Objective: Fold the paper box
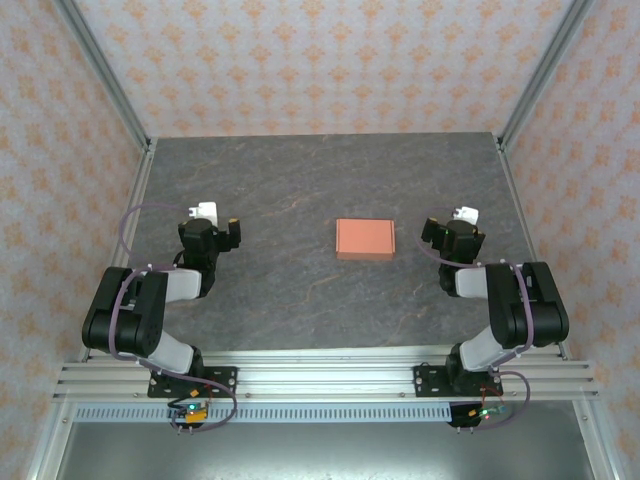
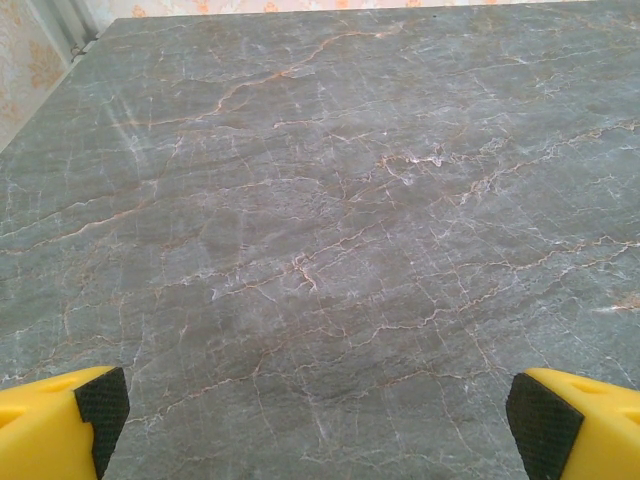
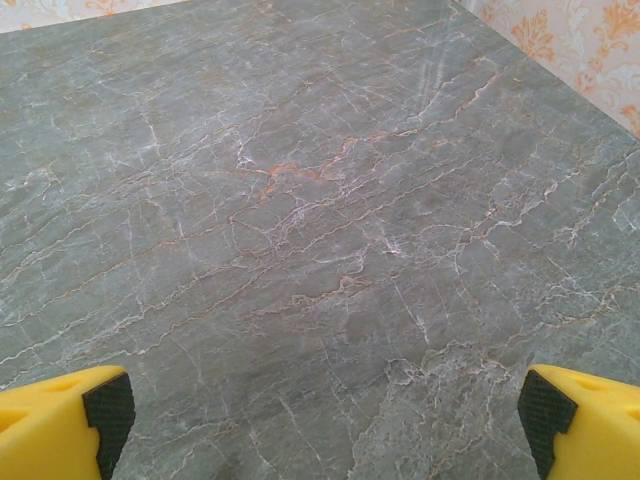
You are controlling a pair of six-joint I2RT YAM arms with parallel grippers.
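The paper box (image 1: 365, 239) is a small salmon-orange shallow rectangle lying closed on the grey marbled table (image 1: 300, 180), a little right of the middle. My left gripper (image 1: 218, 222) hovers well to its left, and my right gripper (image 1: 452, 228) sits close to its right side without touching it. In the left wrist view, the left gripper (image 2: 318, 420) stands open, yellow fingers (image 2: 60, 415) wide apart over bare table. The right gripper (image 3: 322, 418) is open as well, its yellow fingers (image 3: 590, 420) apart with nothing between them.
Patterned walls with aluminium posts (image 1: 110, 75) close in the table on three sides. A rail (image 1: 320, 380) runs along the near edge where both arm bases are bolted. Bare marbled surface lies in front of each gripper.
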